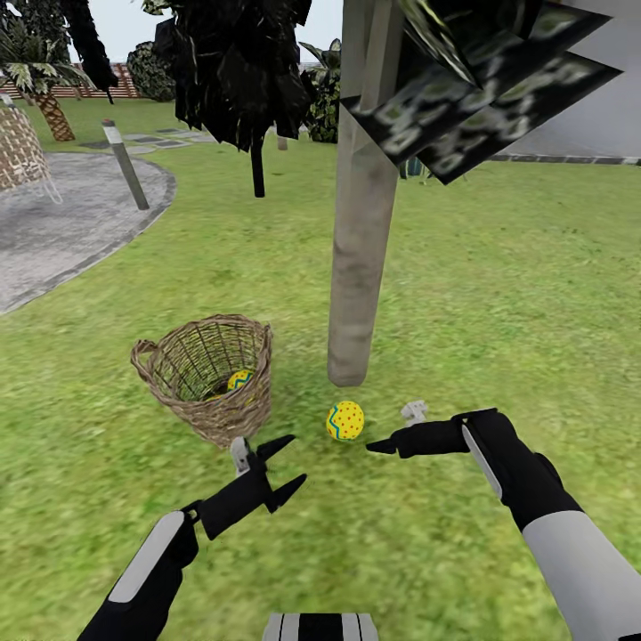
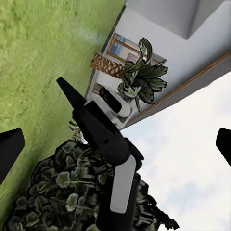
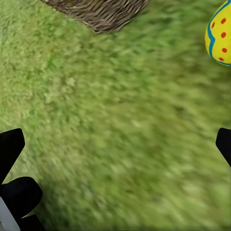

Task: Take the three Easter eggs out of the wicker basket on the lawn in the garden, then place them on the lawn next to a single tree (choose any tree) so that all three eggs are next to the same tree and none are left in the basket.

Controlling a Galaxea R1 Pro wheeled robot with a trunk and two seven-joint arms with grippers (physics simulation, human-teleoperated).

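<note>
One egg (image 1: 344,420) lies on the lawn (image 1: 499,320) by the tree (image 1: 361,267), another sits in the basket (image 1: 206,374), so the open, empty left gripper (image 1: 283,470) should reach straight down inside, clear of the rim.

Off to my left I see a grey paved patio (image 1: 71,223) with a short grey bollard (image 1: 125,165) leaning at its edge and a white woven seat (image 1: 20,151) at the frame's border. Behind it stand a scaly palm (image 1: 49,102), a thin black-trunked tree (image 1: 256,165), stepping stones (image 1: 156,138), a fence (image 1: 116,85) and dark shrubs (image 1: 322,98). On my left wrist feed there's a white house wall (image 2: 159,53) with a window (image 2: 120,48), a small palm with a scaly trunk (image 2: 107,64), and pale cloudy sky (image 2: 192,159)
</note>
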